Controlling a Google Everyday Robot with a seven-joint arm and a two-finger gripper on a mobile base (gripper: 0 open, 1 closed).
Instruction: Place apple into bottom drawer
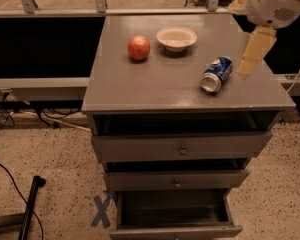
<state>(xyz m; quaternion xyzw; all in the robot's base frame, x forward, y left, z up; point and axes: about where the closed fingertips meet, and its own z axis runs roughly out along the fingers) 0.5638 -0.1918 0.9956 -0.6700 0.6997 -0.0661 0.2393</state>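
Note:
The apple [139,47], red-orange and round, sits on the grey cabinet top [150,89] at the rear left. The bottom drawer [172,210] is pulled out, dark inside and nothing shows in it. Its front edge [176,232] lies at the bottom of the view. My gripper [252,56], cream-coloured, hangs from the white arm [272,1] over the top's right rear. It is just right of the soda can and far right of the apple. It holds nothing that I can see.
A white bowl [176,37] stands right of the apple. A blue soda can [216,74] lies on its side near the right edge. The two upper drawers [180,148] are slightly out. A blue X mark [103,210] is on the speckled floor, and a black pole [30,204] lies at the left.

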